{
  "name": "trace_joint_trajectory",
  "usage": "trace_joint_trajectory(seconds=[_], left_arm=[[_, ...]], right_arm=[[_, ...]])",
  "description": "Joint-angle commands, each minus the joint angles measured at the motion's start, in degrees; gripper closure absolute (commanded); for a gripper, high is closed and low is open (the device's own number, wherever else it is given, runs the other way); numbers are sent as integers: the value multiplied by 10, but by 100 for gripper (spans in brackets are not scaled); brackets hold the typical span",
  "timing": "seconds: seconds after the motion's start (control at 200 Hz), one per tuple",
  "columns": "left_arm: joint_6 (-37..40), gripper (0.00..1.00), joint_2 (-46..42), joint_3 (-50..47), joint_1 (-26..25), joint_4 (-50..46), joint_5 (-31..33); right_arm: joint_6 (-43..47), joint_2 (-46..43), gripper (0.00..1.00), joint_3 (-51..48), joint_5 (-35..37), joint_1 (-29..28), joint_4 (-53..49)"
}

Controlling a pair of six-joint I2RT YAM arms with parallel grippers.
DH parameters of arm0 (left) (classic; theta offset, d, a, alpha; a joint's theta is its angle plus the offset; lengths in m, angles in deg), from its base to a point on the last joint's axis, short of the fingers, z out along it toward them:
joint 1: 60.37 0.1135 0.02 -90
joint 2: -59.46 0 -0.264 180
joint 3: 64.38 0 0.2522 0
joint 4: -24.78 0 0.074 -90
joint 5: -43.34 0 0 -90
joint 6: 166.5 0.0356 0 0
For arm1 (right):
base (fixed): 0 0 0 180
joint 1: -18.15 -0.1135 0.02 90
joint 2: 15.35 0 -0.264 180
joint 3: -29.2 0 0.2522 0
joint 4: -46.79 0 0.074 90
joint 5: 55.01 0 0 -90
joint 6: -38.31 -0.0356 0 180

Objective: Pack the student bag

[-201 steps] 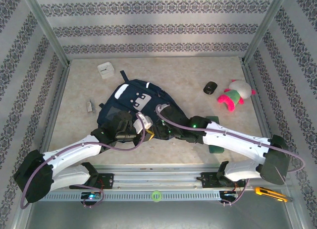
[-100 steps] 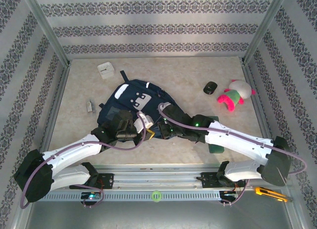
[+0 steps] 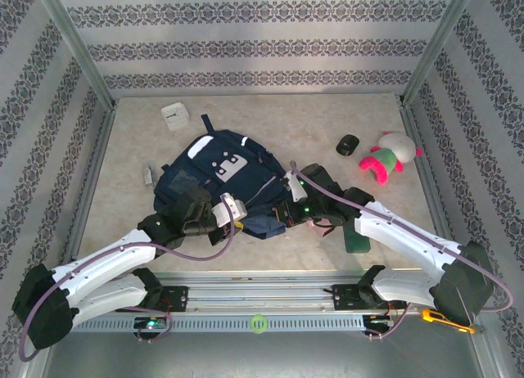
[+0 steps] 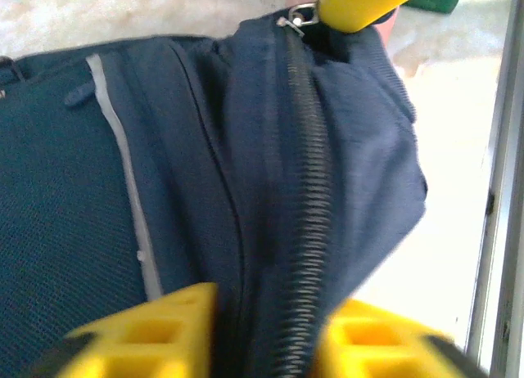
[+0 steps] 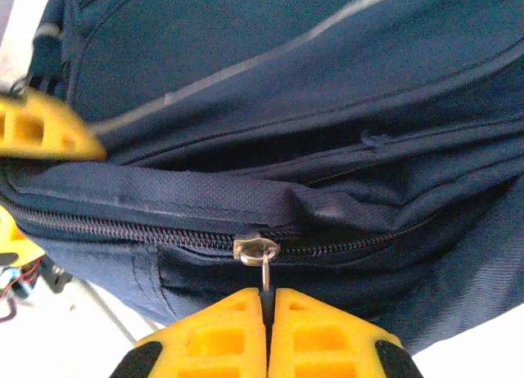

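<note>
The student bag [image 3: 221, 175], a navy backpack with a grey-white patch, lies flat mid-table. My right gripper [image 3: 281, 217] is at its near edge. In the right wrist view that gripper [image 5: 268, 300] is shut on the metal pull of the zipper slider [image 5: 255, 249]. My left gripper [image 3: 232, 213] is at the same edge, a little to the left. In the left wrist view its yellow fingers [image 4: 164, 329] stand apart, and the left gripper [image 4: 266, 308] has the bag's zipper seam [image 4: 307, 198] lying between them. The slider [image 4: 301, 16] shows at the top there.
A white box [image 3: 173, 115] sits at the back left and a small grey item [image 3: 149, 176] left of the bag. A black object [image 3: 348, 144] and a pink-and-white plush toy [image 3: 386, 157] lie at the right. A green item [image 3: 358, 240] lies under my right arm.
The right gripper has shut on the zipper pull and shifted right. The left jaws have parted and that arm drew back slightly. The bag's near edge has spread toward the right.
</note>
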Motion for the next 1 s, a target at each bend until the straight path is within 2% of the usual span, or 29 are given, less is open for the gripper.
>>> trace_joint_trajectory(seconds=[0.0,0.03,0.085,0.28,0.485,0.53,0.67,0.794,0.854,0.994], left_arm=[[0,26,-12,21,6,-11,-15],[-13,21,-9,26,6,-11,-30],[-46,18,-3,31,2,1,-41],[-93,18,51,41,-38,41,-21],[-76,19,163,76,-73,45,-39],[-73,25,180,79,-75,46,-39],[-39,68,195,86,-75,5,-8],[23,92,153,89,-74,-71,31],[64,97,126,90,-74,-122,56],[122,98,85,109,-74,-264,118]], right_arm=[[-16,0,100,-35,-87,-4,54],[-22,1,100,-43,-94,-6,68],[-31,5,100,-54,-101,-9,81],[-39,19,100,-70,-142,-27,106],[-39,28,100,-75,-156,-33,107],[-39,28,100,-75,-157,-31,107],[-34,27,100,-71,-118,-19,73],[-33,20,100,-76,-84,19,49],[-31,15,100,-80,-81,40,46],[-14,10,100,-86,-98,68,48]])
